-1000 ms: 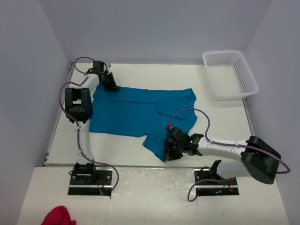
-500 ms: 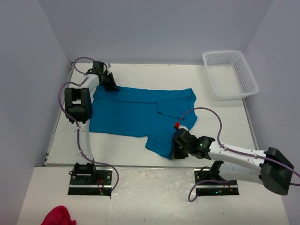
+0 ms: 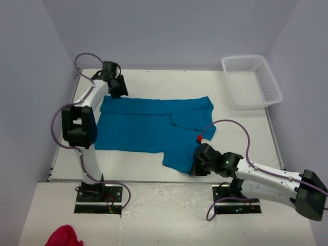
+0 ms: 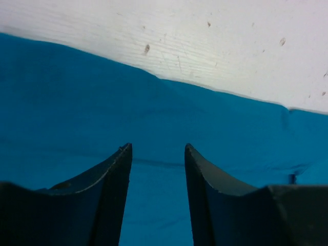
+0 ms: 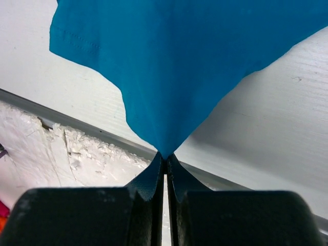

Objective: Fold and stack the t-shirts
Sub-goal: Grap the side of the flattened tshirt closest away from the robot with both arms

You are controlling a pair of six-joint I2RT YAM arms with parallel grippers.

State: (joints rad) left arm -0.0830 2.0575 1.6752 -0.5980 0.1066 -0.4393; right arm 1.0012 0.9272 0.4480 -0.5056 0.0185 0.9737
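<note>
A plain teal-blue t-shirt (image 3: 154, 125) lies spread across the white table. My right gripper (image 3: 195, 168) is shut on the shirt's near corner (image 5: 169, 102) at the table's front edge, and the cloth rises taut from the pinched fingertips (image 5: 165, 155). At the far left, my left gripper (image 3: 118, 91) hangs just over the shirt's back corner. Its fingers (image 4: 120, 169) stand open with only flat blue fabric (image 4: 159, 205) showing between them. The left gripper (image 4: 158, 148) holds nothing.
A white mesh basket (image 3: 252, 81) stands at the back right of the table. A crumpled red cloth (image 3: 62, 237) lies on the floor at bottom left. Purple-grey walls close in on three sides. The table's front rim (image 5: 102, 134) runs just under the right gripper.
The right gripper closed on the shirt's near corner. The left gripper opened, let go of the far corner and lifted slightly back.
</note>
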